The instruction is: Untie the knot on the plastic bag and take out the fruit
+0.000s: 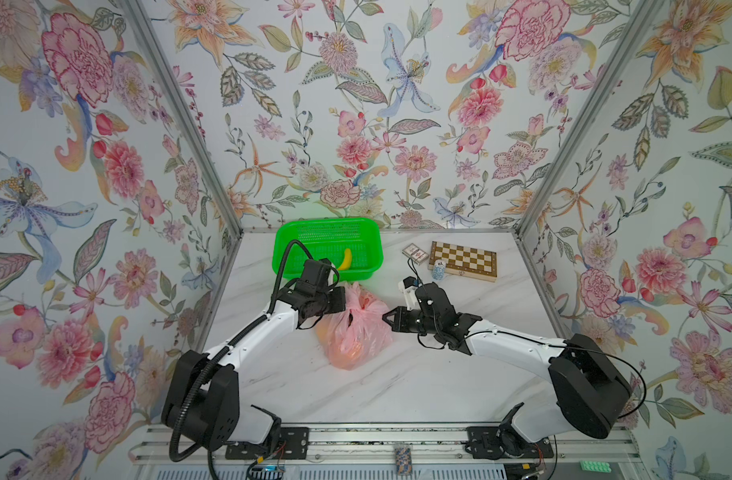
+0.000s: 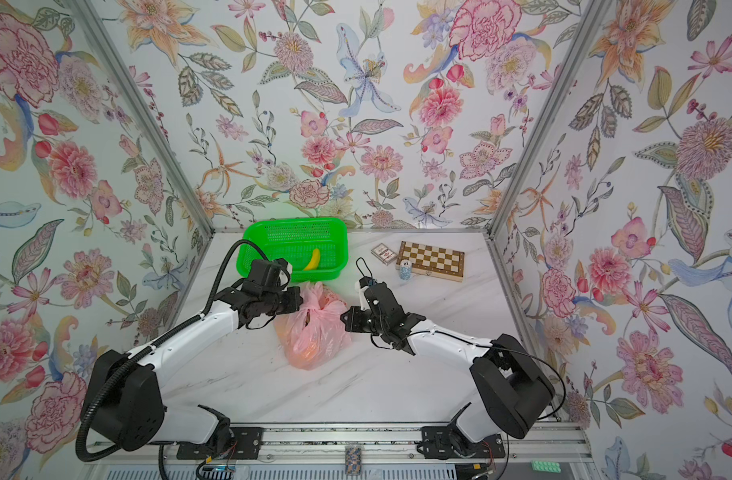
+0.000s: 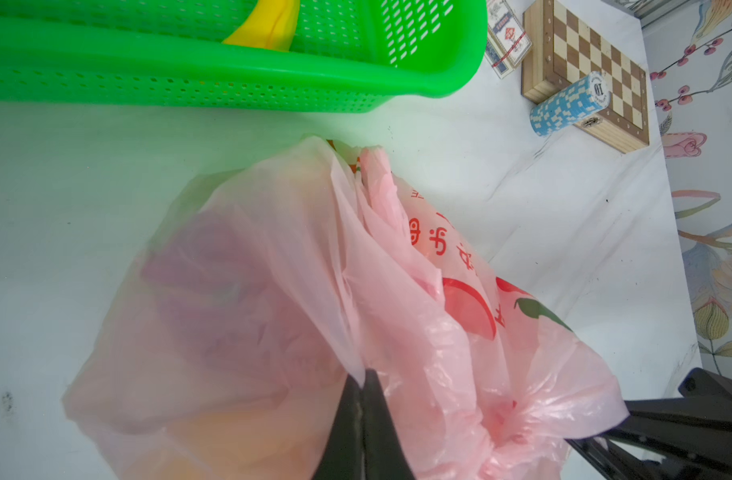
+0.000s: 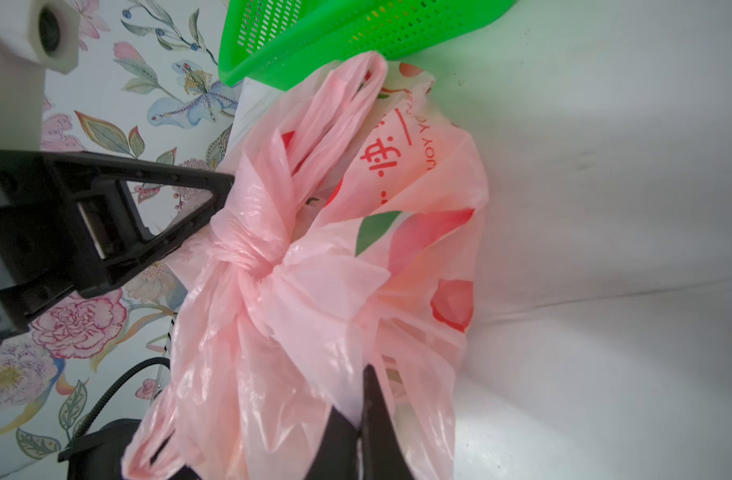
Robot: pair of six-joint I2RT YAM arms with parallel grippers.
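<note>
Plastic bag [image 1: 352, 328], thin, pink and crinkly, sits on the counter [image 1: 397, 386] beside the green basket [image 1: 327, 222], its knot [image 4: 248, 257] tied. Left end effector [image 3: 362, 386] and right end effector [image 4: 360, 415] each pinch its skin.

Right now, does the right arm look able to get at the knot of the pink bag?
Probably yes, once it lets go. The knot lies uncovered close to the right hand, with nothing else between them, but that hand is shut on a fold of the bag.
</note>
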